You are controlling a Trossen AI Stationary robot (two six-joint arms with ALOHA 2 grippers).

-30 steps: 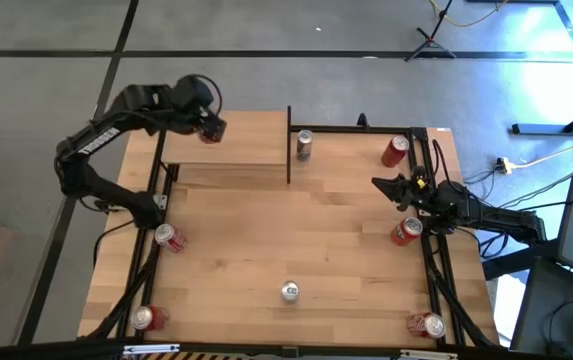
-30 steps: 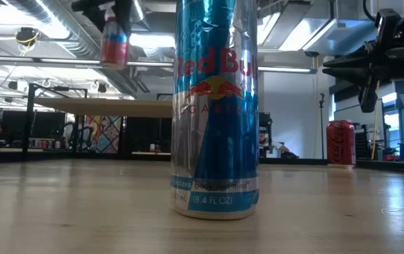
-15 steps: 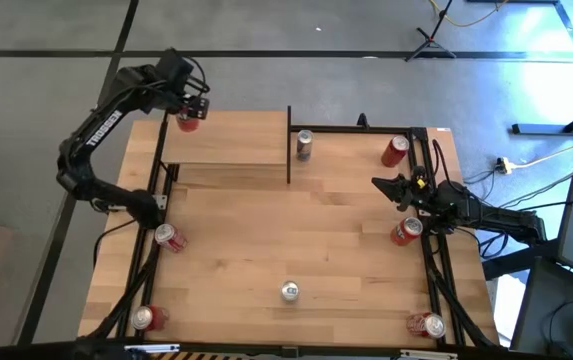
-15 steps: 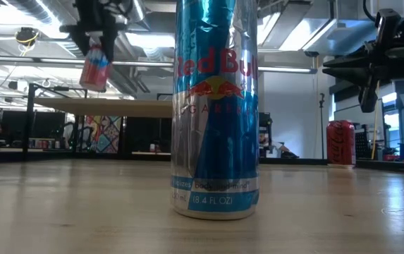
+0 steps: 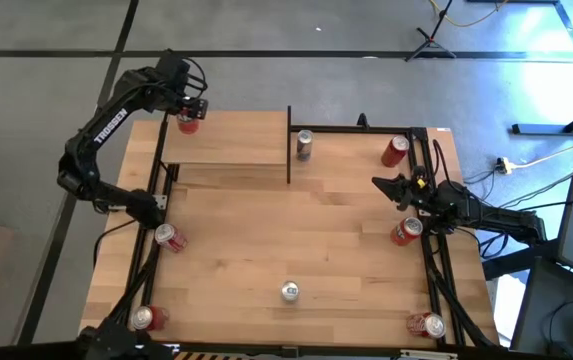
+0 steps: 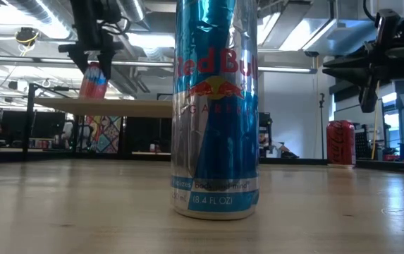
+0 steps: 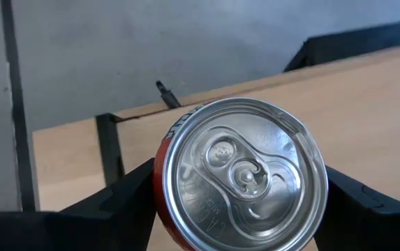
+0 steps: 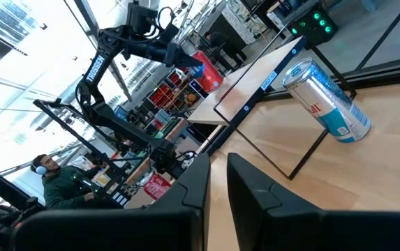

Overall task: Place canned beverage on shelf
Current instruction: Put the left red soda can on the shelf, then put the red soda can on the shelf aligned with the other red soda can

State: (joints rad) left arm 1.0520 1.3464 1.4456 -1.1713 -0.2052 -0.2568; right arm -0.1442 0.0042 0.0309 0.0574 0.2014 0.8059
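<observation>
My left gripper [image 5: 188,112] is shut on a red can [image 5: 188,123] over the far-left corner of the shelf [image 5: 228,140], a light-wood board on thin black posts. In the low view the can [image 6: 94,80] hangs tilted just above the shelf board [image 6: 117,104]; I cannot tell whether its bottom touches it. The left wrist view looks down on the can's silver top [image 7: 245,171]. My right gripper [image 5: 378,184] waits shut and empty near the table's right edge. My left gripper pinches the red can between its two fingers [image 7: 126,194] on opposite sides of its wall, just below the top rim [image 7: 163,167]. The fingers come from above, pointing down. The can hangs below them, tilted, its top toward the wrist.
A tall blue-and-silver can [image 5: 289,291] stands near the table's front middle and fills the low view [image 6: 216,106]. A silver can [image 5: 304,145] stands beside the shelf's right end. Several red cans [image 5: 170,237] [image 5: 406,231] [image 5: 395,150] stand along the table's left and right sides.
My left gripper has carried the red can toward the table's far-left corner and down, from over the shelf's middle to its far-left corner. The can, higher up a second ago, now hangs tilted close above the board. The gripper has stayed shut on it.
</observation>
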